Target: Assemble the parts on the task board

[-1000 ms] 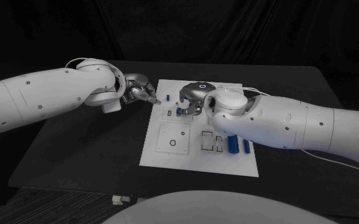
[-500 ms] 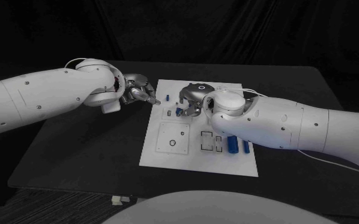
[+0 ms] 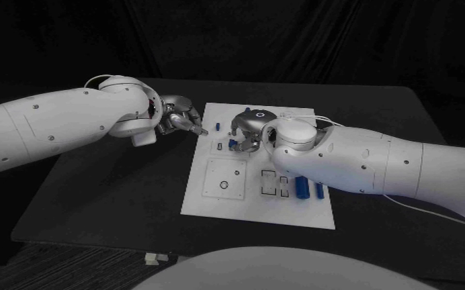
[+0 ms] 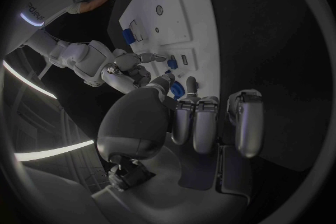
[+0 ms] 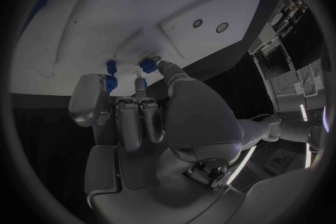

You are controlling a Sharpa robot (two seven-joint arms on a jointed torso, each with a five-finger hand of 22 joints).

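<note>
Right robot hand [image 3: 247, 129] has edged left, fingers still open around a small blue part [image 5: 148, 65] over the white task board [image 3: 218, 199]; press it straight down; left robot hand [image 3: 179, 121] waits, fingers curled on nothing, at the board's far left edge

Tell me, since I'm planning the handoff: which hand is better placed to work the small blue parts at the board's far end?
Probably the right hand: it is over the white task board, fingertips at the small blue parts. The left hand sits at the board's edge.

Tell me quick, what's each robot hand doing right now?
Left robot hand: cannot be told, at the task board's edge.
Right robot hand: cannot be told, fingertips at a blue part.
</note>
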